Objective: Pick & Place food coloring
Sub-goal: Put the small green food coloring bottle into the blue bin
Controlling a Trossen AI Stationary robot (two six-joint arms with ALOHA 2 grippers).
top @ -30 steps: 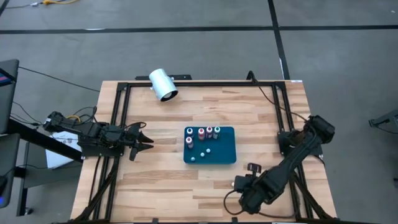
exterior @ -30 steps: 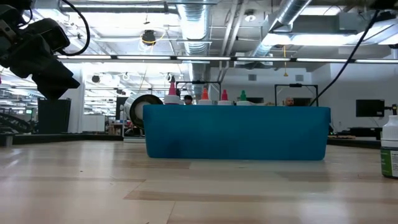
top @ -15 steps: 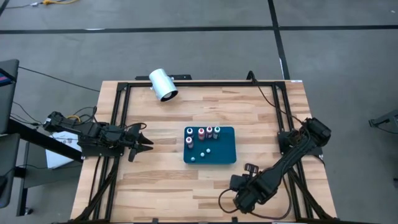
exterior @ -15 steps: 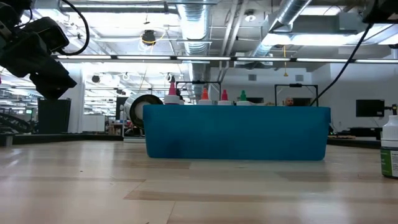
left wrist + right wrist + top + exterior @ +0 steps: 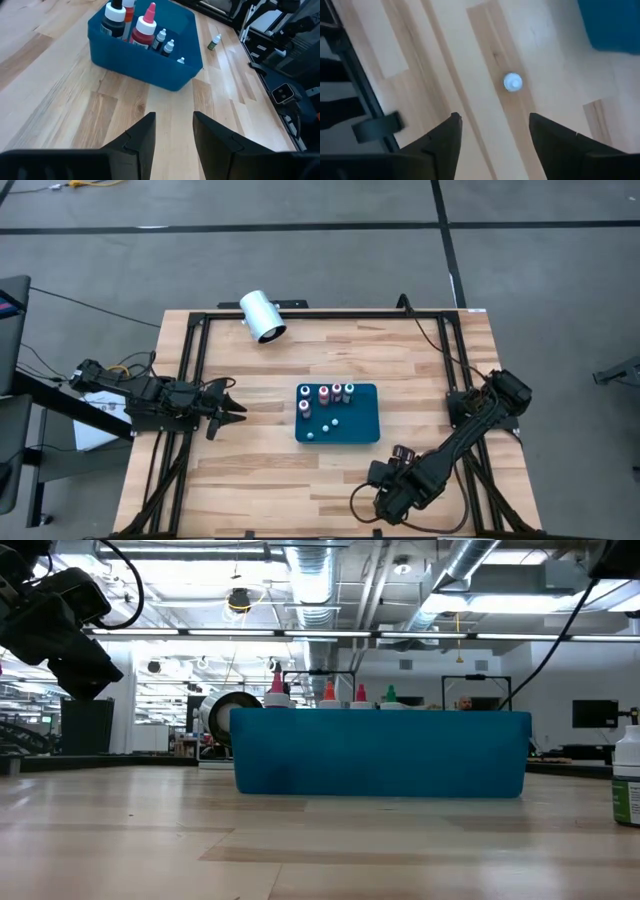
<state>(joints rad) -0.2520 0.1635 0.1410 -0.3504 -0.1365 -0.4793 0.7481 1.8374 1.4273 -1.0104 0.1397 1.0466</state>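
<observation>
One stray bottle (image 5: pixel 513 82) is standing on the table (image 5: pixel 260 480) outside the blue tray (image 5: pixel 365 430) of food coloring (image 5: pixel 324 394), and the right end effector (image 5: pixel 495 120) is now spreading wide above it, probably readying a grasp, while the left end effector (image 5: pixel 235 408) is waiting narrow and empty

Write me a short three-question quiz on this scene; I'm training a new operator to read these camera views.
1. True or false: the left gripper is holding a bottle.
2. Relative to the blue plastic tray, the lone small white-capped bottle stands: A) inside it; B) outside it, on the light wooden table; C) balanced on its rim.
3. Short answer: which gripper hovers above that lone bottle, and are its fingers open or shut?

Key
1. False: its fingers are apart with nothing between them.
2. B.
3. The right gripper, open.
</observation>
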